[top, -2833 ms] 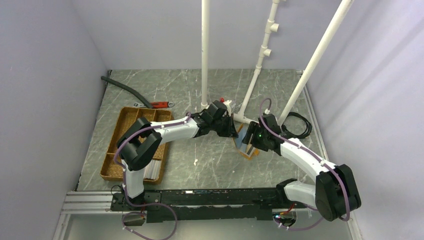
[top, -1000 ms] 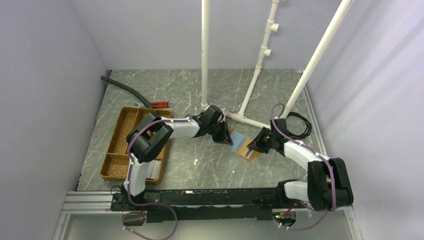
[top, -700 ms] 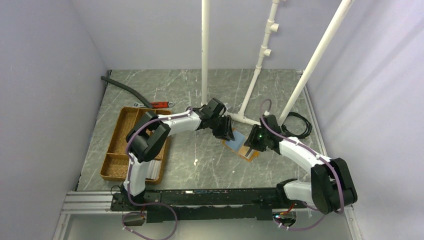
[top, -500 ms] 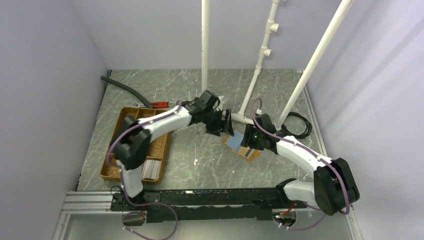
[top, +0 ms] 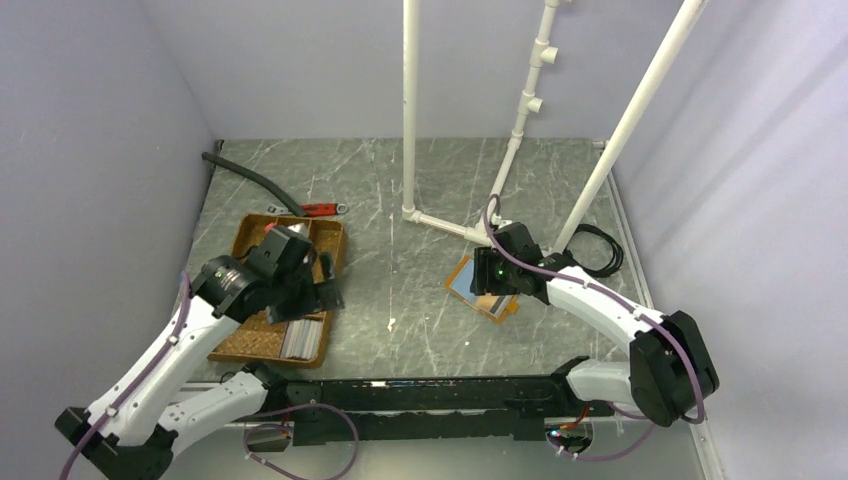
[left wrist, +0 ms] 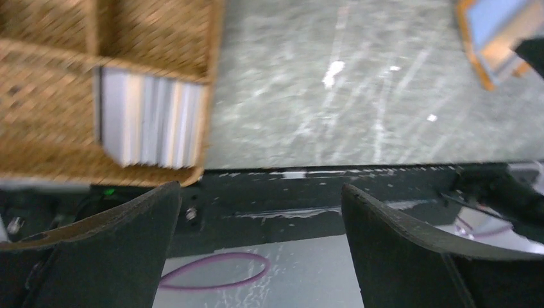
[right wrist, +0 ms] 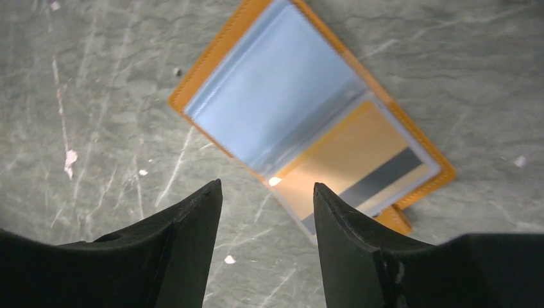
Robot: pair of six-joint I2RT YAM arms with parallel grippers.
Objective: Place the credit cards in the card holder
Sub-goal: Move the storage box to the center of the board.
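Left arm has swung way back from the card holder (right wrist: 308, 128), so the left gripper (top: 326, 291) is now hanging well off to its left, fingers spread wide and gripping nothing. The right gripper (right wrist: 266, 189) is hovering right above the holder, fingers apart, also empty. The holder is lying open on the table (top: 400, 180) with a tan card (right wrist: 359, 170) sitting in its sleeve. The other credit cards (left wrist: 151, 115) are sitting far to its left, stacked in the woven tray (left wrist: 51, 64).
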